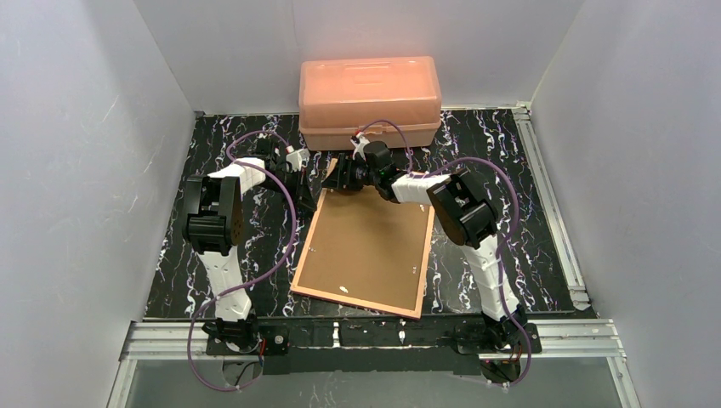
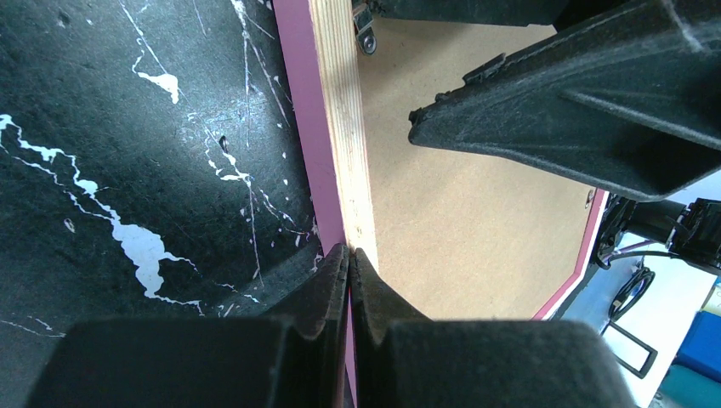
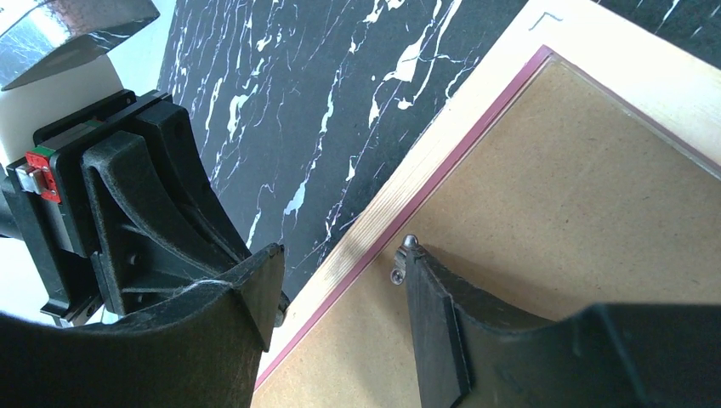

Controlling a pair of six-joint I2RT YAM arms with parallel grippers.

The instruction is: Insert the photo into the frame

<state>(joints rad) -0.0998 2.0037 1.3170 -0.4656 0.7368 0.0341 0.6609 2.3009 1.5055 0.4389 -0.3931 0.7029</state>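
The frame (image 1: 357, 303) lay face down between the arms, backing board (image 1: 366, 246) up; photo not seen, possibly under the board. Left gripper (image 2: 349, 252) looked shut, its tips against the frame's left rail. Right gripper (image 3: 340, 259) stood apart, one finger beside the retaining tab (image 3: 400, 262). Judged: push tab sideways gently, rail pinned.

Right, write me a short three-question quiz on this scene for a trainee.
1. True or false: the frame lies with its pink front facing up.
2. The right tool is: A) shut tight; B) open, a finger on either side of the frame's rail; C) raised high above everything.
3. What stands at the far edge of the table?

Key: 1 false, the brown board at its back faces up; 2 B; 3 the salmon box with a lid.
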